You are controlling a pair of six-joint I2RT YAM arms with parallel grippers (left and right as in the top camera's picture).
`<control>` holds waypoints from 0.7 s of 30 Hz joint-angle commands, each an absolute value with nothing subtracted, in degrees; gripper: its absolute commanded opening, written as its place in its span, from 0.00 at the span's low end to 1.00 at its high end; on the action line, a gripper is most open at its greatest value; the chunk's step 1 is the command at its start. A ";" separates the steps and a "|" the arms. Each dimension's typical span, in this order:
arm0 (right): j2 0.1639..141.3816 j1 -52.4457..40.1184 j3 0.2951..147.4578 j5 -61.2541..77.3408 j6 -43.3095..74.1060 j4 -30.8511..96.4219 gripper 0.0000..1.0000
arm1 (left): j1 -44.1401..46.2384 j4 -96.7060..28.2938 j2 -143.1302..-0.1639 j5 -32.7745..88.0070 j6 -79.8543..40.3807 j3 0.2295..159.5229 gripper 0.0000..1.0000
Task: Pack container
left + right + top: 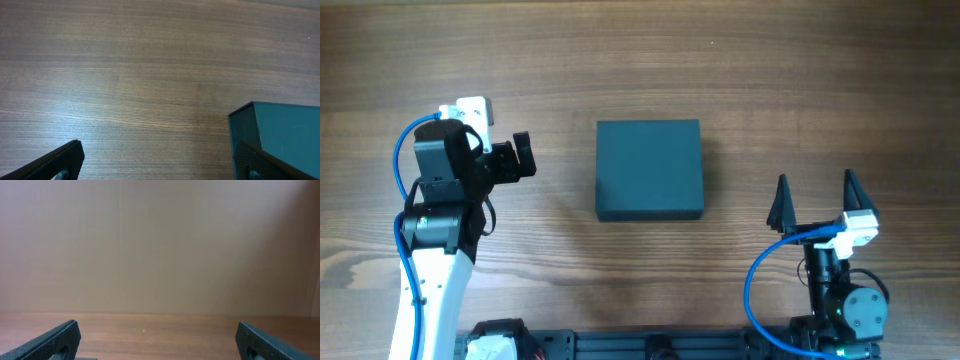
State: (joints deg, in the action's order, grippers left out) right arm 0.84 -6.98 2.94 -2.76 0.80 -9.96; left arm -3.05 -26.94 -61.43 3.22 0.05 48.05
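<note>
Container (649, 170) sat about mid-table on the wood table (770, 60), which filled the overhead view edge to edge; grain ran L-R. Container was a dark teal box, roughly square, top showing as one flat plain face from above; nothing on it, nothing touching it. In the left wrist cam one corner & side wall of it (287, 130) showed at lower right, resting on the wood. Left arm (440, 220) stood at the table's left, well apart from the box; right arm (840, 290) at the near right, also apart. Left gripper (525, 156) pointed toward the box's left side w/ a gap between; jaws spread wide, nothing between them, seen also in its own cam (157, 150). Right gripper (816, 180) pointed toward the far edge, to the right of & nearer than the box; jaws spread wide & bare; its cam (156, 327) showed only wood & a pale wall (160, 240). Blue cable looped by each arm (400, 160).
</note>
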 commanded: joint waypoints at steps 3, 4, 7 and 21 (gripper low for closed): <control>0.14 -7.16 2.44 -3.79 1.72 -2.74 1.00 | -2.98 -26.83 -60.86 2.92 -0.49 47.88 1.00; 0.14 -7.16 2.44 -3.84 1.67 -2.24 1.00 | -2.98 -26.83 -60.86 2.92 -0.49 47.88 1.00; 0.14 -7.16 2.44 -4.03 1.41 -2.07 1.00 | -2.98 -26.83 -60.86 2.92 -0.49 47.88 1.00; 0.14 -7.16 2.44 -4.73 1.48 -1.83 1.00 | -2.98 -26.83 -60.86 2.92 -0.49 47.88 1.00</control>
State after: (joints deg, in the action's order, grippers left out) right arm 0.82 -6.98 2.85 -3.16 0.82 -2.09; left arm -3.05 -26.94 -61.43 3.25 0.08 48.05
